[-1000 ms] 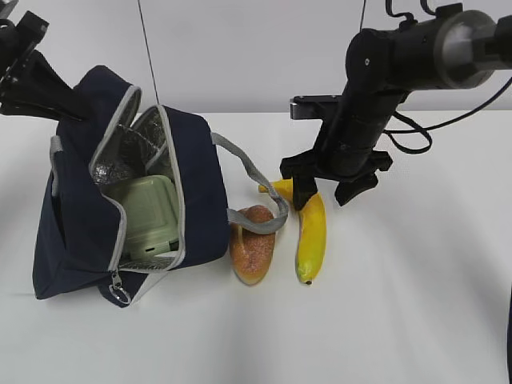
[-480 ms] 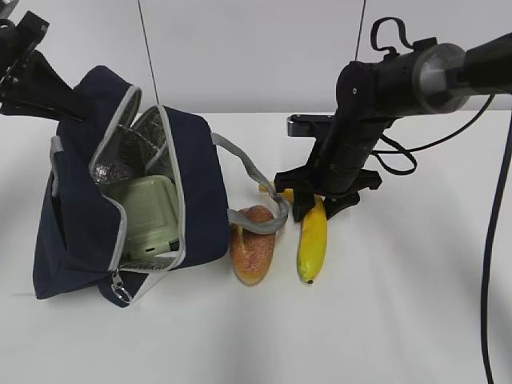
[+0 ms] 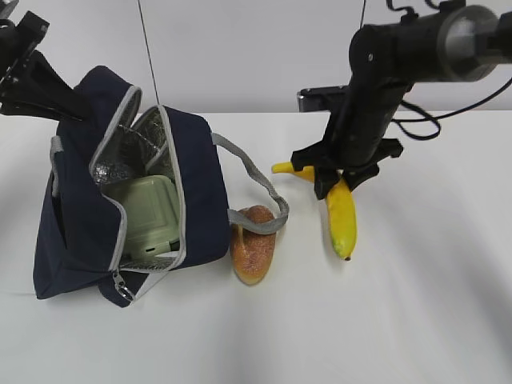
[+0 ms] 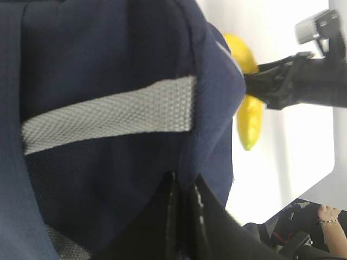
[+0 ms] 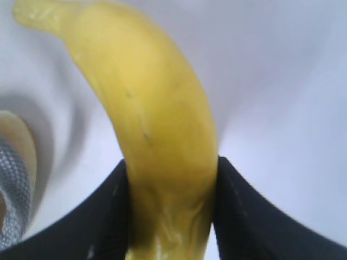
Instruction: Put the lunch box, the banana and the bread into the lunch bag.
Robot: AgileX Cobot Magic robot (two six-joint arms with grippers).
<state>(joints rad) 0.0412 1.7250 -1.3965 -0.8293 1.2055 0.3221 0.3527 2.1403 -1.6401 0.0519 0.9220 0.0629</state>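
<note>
Banana (image 3: 340,216): clamped between the right gripper (image 3: 336,182) jaws around its middle; a second ago it lay flat beside the bread.
Change: jaws closed around it and it shifted right, away from the bag.
Lunch box (image 3: 148,216): already inside the lunch bag (image 3: 80,232), green lid showing.
Bread (image 3: 253,242): on the surface, just beside the bag, under a grey strap.
Left gripper (image 4: 181,216): jaws pinched on the bag's fabric, holding it open.
Meaning: one item packed; banana likely goes in next.
</note>
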